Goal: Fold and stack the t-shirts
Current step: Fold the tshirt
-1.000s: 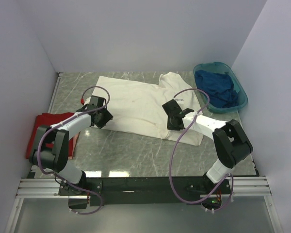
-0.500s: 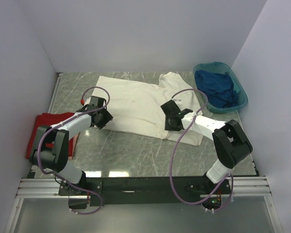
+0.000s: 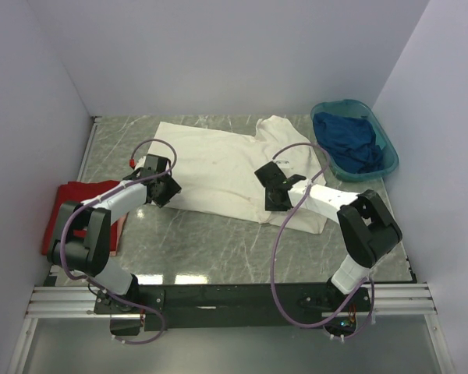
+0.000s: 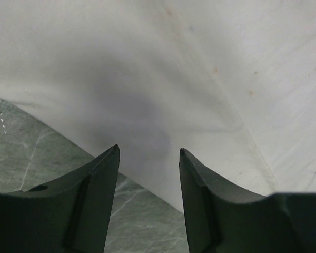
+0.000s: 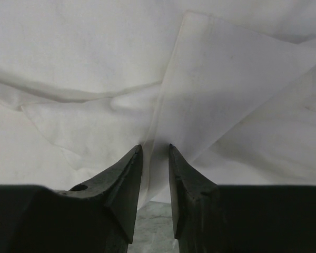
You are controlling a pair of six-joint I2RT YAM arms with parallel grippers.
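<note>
The cream-white t-shirt (image 3: 218, 167) lies spread flat on the table. My left gripper (image 3: 165, 189) is at its near left edge. In the left wrist view it (image 4: 148, 150) is open, jaws wide apart over the shirt's hem (image 4: 163, 105). My right gripper (image 3: 271, 187) is at the shirt's near right part. In the right wrist view it (image 5: 155, 146) has a narrow gap, with a raised fold of the shirt (image 5: 163, 105) between the jaws. The red t-shirt (image 3: 62, 210) lies folded at the left. The dark blue t-shirt (image 3: 347, 144) sits bunched in the basin.
The teal oval basin (image 3: 388, 148) stands at the back right corner. White walls close in the table on the left, back and right. Green marble tabletop (image 3: 210, 241) shows in front of the shirt.
My right gripper has moved a little to the left along the shirt's near edge. The left gripper and the shirts have hardly moved.
</note>
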